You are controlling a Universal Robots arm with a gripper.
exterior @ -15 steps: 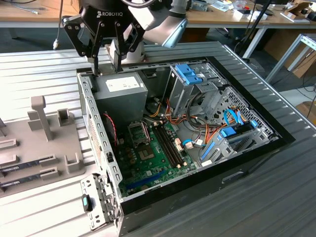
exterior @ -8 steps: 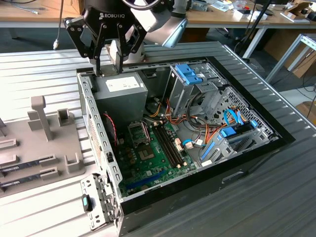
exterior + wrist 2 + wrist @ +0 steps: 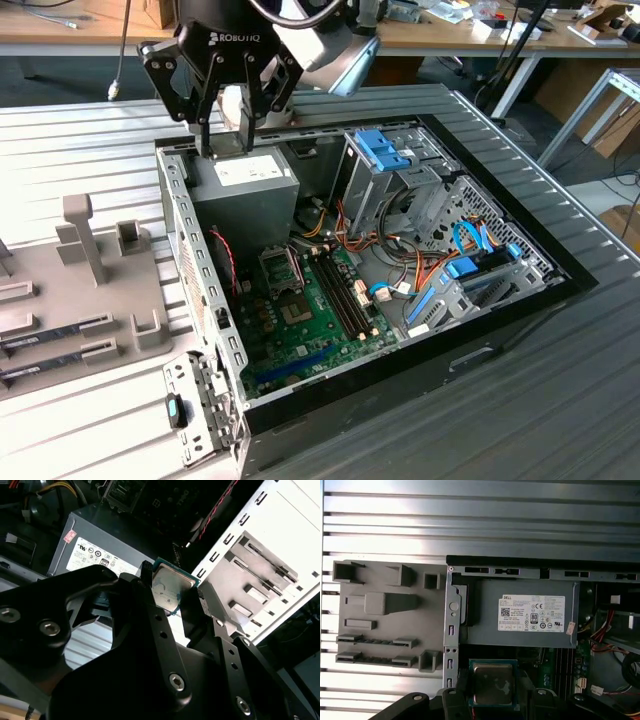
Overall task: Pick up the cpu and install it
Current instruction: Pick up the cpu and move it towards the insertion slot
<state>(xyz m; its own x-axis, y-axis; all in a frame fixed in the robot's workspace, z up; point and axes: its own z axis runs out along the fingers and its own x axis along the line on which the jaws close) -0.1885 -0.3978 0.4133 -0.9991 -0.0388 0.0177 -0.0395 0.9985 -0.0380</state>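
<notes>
Presently the cpu (image 3: 172, 586) is clamped edgewise in the gripper (image 3: 226, 148) above the power supply (image 3: 245, 178), at the case's (image 3: 520, 300) far end on the exterior view's left. If jolted, it could be tilted or dropped.

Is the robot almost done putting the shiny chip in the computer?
About halfway. Done: the cpu is picked up, pinched between the fingers of the gripper. In hand: the gripper holds it in the air above the grey power supply, inside the open computer case. Left: the chip is not yet seated on the green motherboard lower in the case.
</notes>
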